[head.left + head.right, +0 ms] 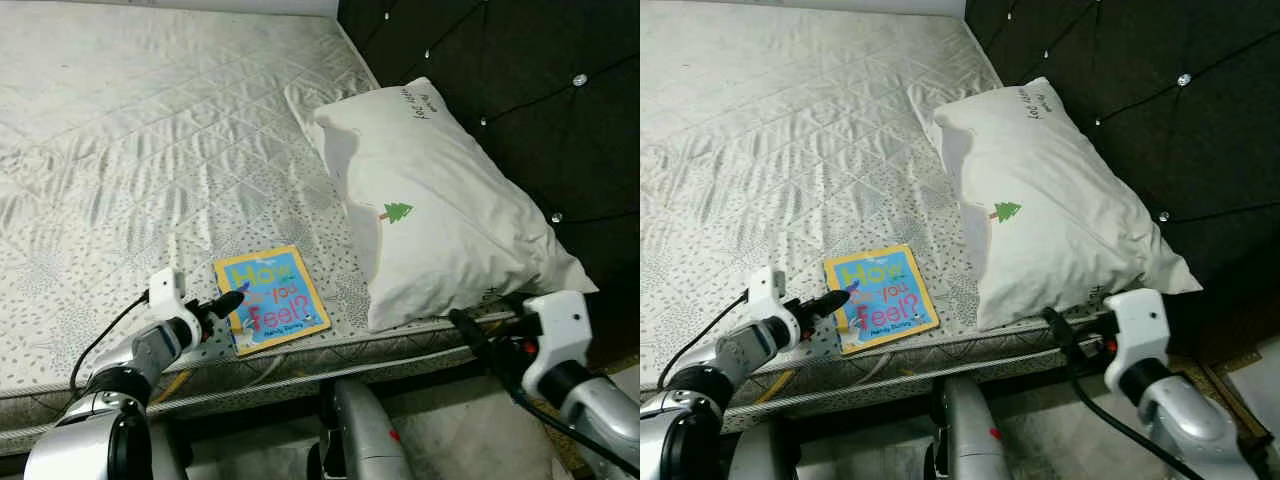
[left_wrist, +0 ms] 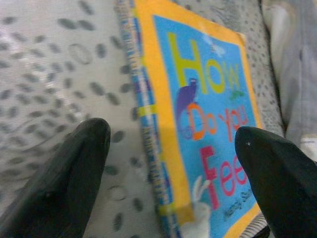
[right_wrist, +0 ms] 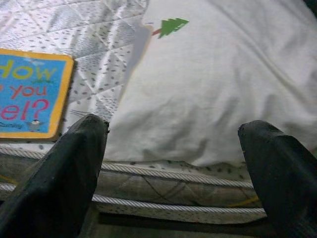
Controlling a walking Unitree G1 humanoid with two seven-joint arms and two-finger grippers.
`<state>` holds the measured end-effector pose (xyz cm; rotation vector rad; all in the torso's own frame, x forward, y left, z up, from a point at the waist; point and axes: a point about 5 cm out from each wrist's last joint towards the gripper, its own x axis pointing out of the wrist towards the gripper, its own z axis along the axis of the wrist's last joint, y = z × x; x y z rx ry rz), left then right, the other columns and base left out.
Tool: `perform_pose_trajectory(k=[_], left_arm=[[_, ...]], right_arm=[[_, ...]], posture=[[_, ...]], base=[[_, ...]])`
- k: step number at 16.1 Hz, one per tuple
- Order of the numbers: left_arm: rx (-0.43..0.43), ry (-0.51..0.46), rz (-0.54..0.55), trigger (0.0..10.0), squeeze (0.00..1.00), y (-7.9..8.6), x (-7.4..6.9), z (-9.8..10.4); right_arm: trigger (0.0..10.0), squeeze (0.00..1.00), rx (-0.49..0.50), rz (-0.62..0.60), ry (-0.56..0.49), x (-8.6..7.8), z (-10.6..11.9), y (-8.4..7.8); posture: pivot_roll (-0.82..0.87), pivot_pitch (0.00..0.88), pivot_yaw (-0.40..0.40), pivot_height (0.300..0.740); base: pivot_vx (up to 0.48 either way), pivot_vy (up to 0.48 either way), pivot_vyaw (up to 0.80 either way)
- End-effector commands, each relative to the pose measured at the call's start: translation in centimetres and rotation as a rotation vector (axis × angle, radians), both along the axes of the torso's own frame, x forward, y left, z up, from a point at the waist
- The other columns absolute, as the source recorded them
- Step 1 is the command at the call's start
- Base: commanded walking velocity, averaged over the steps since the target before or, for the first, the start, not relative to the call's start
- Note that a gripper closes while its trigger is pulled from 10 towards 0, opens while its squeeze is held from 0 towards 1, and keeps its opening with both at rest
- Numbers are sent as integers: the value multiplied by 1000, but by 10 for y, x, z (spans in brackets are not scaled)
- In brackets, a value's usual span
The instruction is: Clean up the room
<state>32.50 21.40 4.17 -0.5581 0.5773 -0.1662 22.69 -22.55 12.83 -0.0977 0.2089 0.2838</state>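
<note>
Careful: your left claw [image 1: 236,297] is spread astride the spine of the book [image 1: 271,297], which lies flat near the bed's [image 1: 120,150] front edge beside the pillow [image 1: 430,200]. Close too shallow and you may nudge it off the mattress. Your right claw [image 3: 173,163], also spread, hovers by the pillow.

Bright even light, soft shadows, wrist views blurred up close

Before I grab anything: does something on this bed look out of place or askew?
Yes. A children's book lies flat on the bare mattress near its front edge, turned askew. The pillow lies just short of that same edge. The left tool, open, straddles the book's spine.
</note>
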Motion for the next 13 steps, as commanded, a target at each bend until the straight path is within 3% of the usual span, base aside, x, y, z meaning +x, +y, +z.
perform_pose_trajectory(k=[1, 7, 8, 9, 10, 12, 13], left_arm=[[8, 19, 14, 10000, 0, 2, -2, -3], [20, 23, 21, 10000, 0, 6, 2, 2], [1, 15, 19, 8784, 0, 5, 5, 6], [0, 13, 20, 3647, 0, 4, 8, 9], [-9, 13, 17, 0, 0, 2, 9, 10], [-8, 23, -24, 0, 0, -5, 10, 10], [-13, 23, -44, 3137, 0, -9, 11, 11]], right_arm=[[10000, 0, -5, -8, 4, -1, -1, -1], [10000, 0, -12, -24, -11, -1, -1, -2], [10000, 0, -17, -30, -14, -1, 0, -4], [10000, 0, -22, -33, -17, -1, 0, -5], [10000, 0, -25, -37, -18, -1, 0, -6], [10000, 0, -30, -43, -22, -2, 1, -9], [10000, 0, -34, -47, -24, -2, 1, -10]], posture=[[-267, 116, -131, 546], [-294, 109, -133, 537], [-301, 109, -132, 537], [-306, 107, -132, 537], [-310, 108, -131, 537], [-320, 110, -130, 537], [-325, 110, -129, 537]], base=[[0, 0, 0], [0, 0, 0], [0, 0, 0], [0, 0, 0], [0, 0, 0], [0, 0, 0], [0, 0, 0]])
